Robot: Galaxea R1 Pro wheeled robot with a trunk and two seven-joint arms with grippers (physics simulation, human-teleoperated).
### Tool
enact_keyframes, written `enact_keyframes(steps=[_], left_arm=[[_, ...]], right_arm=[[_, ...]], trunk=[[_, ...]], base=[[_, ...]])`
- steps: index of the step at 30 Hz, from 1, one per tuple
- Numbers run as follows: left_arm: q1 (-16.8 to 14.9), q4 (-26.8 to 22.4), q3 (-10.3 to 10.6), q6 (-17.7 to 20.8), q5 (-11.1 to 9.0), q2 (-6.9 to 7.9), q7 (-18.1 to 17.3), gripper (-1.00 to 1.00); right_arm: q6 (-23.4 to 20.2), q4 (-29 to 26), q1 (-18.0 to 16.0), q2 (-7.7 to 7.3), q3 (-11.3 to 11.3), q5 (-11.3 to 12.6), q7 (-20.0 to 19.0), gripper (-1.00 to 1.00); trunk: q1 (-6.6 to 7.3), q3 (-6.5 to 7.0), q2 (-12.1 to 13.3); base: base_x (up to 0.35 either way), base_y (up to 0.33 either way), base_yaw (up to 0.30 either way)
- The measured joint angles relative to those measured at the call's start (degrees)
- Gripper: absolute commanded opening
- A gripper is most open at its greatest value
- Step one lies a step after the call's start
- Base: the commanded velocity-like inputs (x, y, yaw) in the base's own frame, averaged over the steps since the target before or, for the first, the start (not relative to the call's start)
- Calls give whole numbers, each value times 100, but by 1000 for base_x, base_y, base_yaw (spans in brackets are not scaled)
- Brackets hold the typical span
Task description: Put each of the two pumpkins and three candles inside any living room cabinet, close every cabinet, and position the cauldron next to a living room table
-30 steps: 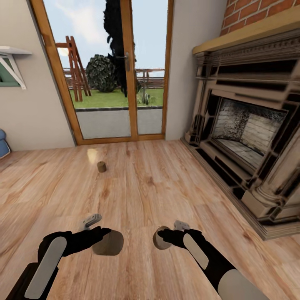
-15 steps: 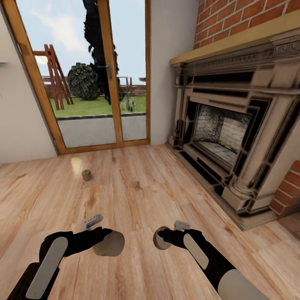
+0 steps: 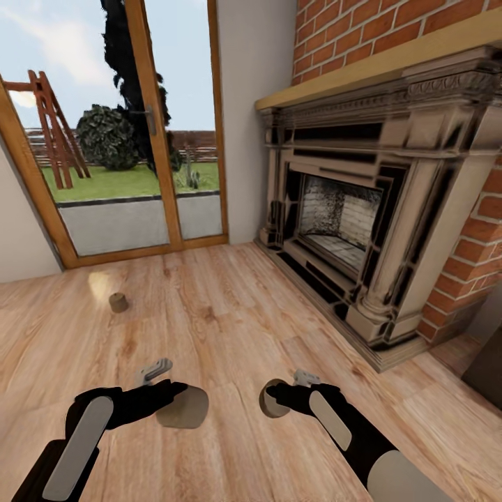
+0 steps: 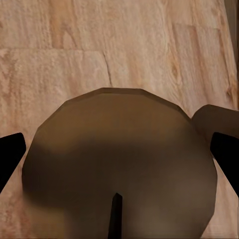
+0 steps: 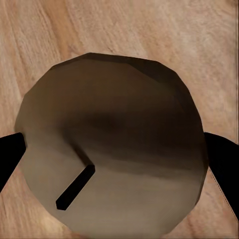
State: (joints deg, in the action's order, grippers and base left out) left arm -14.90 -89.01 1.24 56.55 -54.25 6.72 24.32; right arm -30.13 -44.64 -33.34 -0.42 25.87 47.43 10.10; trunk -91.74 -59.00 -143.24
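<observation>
While each gripper, left (image 3: pixel 176 399) and right (image 3: pixel 273 397), clamps 1 candle (image 3: pixel 183 408), a 3rd candle (image 3: pixel 118 302) stands on the floor (image 3: pixel 230 314) near the glass door (image 3: pixel 139 139).

A third candle (image 3: pixel 118 302) stands on the floor (image 3: pixel 230 321) ahead to the left, near the glass door (image 3: pixel 132 139). The fireplace (image 3: pixel 362 209) runs along the wall on the right. Nearer, the left gripper (image 3: pixel 167 404) holds a candle (image 3: pixel 183 408) and the right gripper (image 3: pixel 279 397) another candle (image 3: pixel 272 399), side by side above the floor, apart.
</observation>
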Motion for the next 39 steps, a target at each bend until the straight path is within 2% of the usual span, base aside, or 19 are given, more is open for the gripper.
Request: enact_keyframes(steps=[10,27,32,39], left_arm=[[3,3,8,-1,-1,1,3,-100],[3,3,9,-1,-8,1,-3,-100],[2,5,16,0,-5,0,0,-100],[2,5,19,2,-2,0,3,-100]], right_arm=[[34,-8,-1,-5,12,-53,-9,-100],[40,-8,-1,-5,-7,5,11,-100],[34,-3,0,-5,-21,4,7,-100],[22,-1,0,-5,-424,-4,-10,-100]], trunk=[[0,-24,0],[0,-5,0],[0,-4,0],[0,-4,0]], base=[[0,0,-23],[0,0,-2],[0,0,-179],[0,0,-270]])
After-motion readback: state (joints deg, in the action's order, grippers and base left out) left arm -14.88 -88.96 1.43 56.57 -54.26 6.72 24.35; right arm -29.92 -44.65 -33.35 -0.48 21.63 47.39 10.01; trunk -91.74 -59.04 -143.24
